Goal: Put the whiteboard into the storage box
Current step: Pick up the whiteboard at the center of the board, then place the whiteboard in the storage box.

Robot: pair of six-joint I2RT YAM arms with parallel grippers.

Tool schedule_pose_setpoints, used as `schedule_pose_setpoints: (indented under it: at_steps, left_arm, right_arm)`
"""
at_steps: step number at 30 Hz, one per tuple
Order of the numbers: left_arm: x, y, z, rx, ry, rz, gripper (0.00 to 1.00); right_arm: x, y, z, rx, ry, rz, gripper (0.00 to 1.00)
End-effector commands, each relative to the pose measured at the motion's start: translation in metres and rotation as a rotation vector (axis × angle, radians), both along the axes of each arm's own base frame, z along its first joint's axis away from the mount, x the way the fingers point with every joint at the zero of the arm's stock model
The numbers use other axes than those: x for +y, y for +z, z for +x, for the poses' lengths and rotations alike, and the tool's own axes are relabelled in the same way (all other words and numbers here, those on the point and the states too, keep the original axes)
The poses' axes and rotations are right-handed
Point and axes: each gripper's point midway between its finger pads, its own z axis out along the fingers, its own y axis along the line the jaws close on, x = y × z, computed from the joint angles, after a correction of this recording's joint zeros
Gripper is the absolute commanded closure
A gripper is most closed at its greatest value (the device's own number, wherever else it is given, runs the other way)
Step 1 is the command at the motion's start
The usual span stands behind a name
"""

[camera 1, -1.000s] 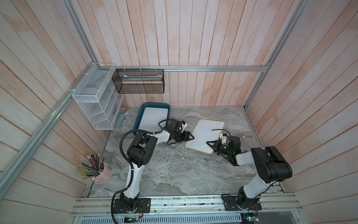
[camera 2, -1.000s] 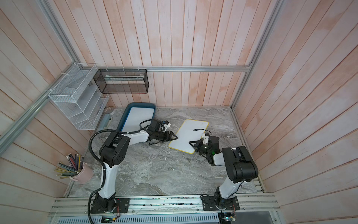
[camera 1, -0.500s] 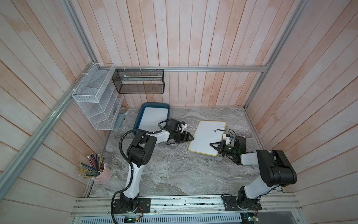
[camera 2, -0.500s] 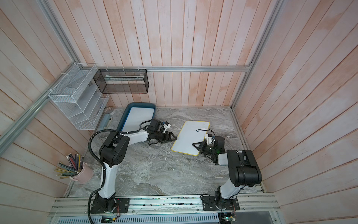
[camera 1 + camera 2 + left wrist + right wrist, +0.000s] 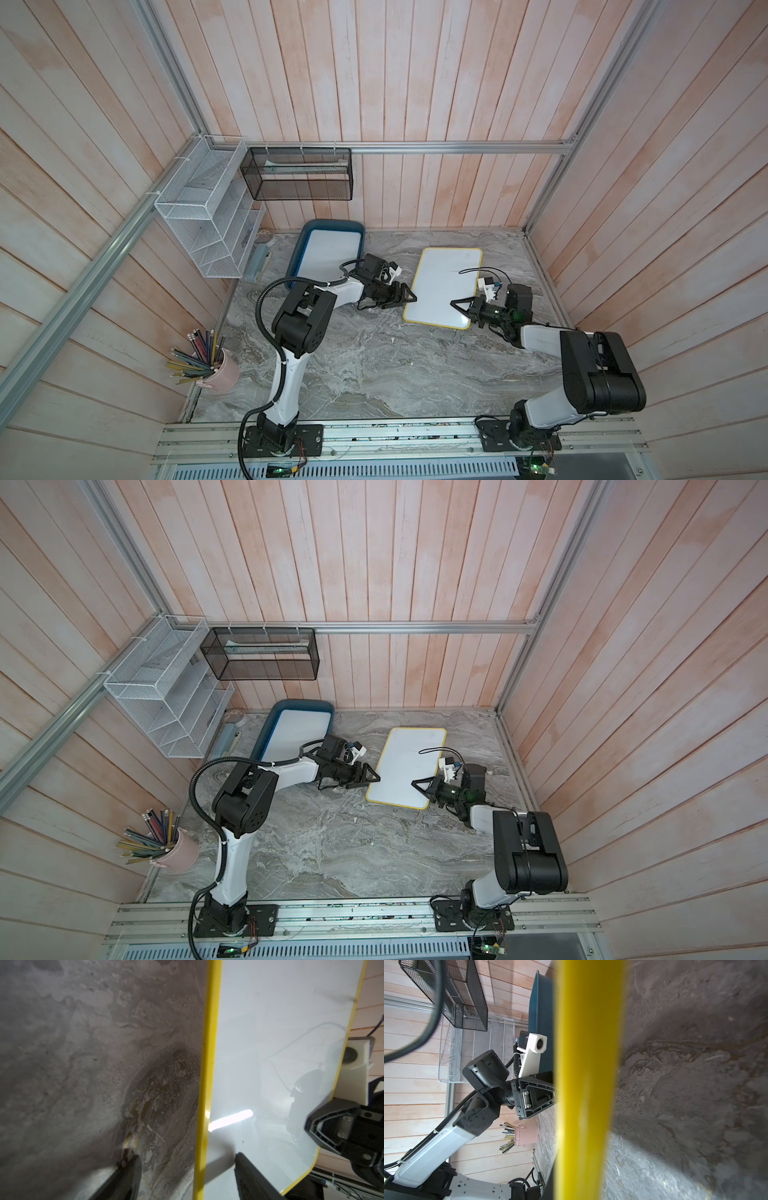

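Grey marble surface [image 5: 374, 365] carries everything. Pink cup [image 5: 224, 372] of pencils well nearer than whiteboard [image 5: 440, 286], far to its left. Right gripper [image 5: 454, 304] clenched on whiteboard's right yellow edge near front corner, that side tipped up. Left gripper [image 5: 410, 296] released, jaws straddling whiteboard's left edge; contact unclear. Whiteboard lies outside storage box [image 5: 332, 222]. Storage box beyond whiteboard, to its left, second board [image 5: 328, 253] inside.

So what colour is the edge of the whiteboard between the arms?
Bright yellow, framing the flat white whiteboard; clearest in the left wrist view.
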Motion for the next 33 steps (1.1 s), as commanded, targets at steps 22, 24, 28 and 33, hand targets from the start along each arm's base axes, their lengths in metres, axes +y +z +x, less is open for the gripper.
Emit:
schedule_pose_setpoints:
  at_steps: [22,24,28,33]
  left_arm:
    - [0.105,0.112,0.060,-0.365,0.323,0.218,0.27]
    - [0.122,0.116,0.065,-0.373,0.368,0.236,0.27]
    - [0.160,0.117,0.072,-0.348,0.458,0.258,0.27]
    - [0.197,0.116,0.076,-0.310,0.545,0.254,0.27]
  right_arm:
    - [0.025,0.082,0.047,-0.245,0.080,0.014,1.00]
    - [0.034,0.088,0.052,-0.258,0.097,0.019,1.00]
    - [0.058,0.098,0.060,-0.269,0.139,0.040,1.00]
    - [0.094,0.109,0.066,-0.285,0.200,0.082,1.00]
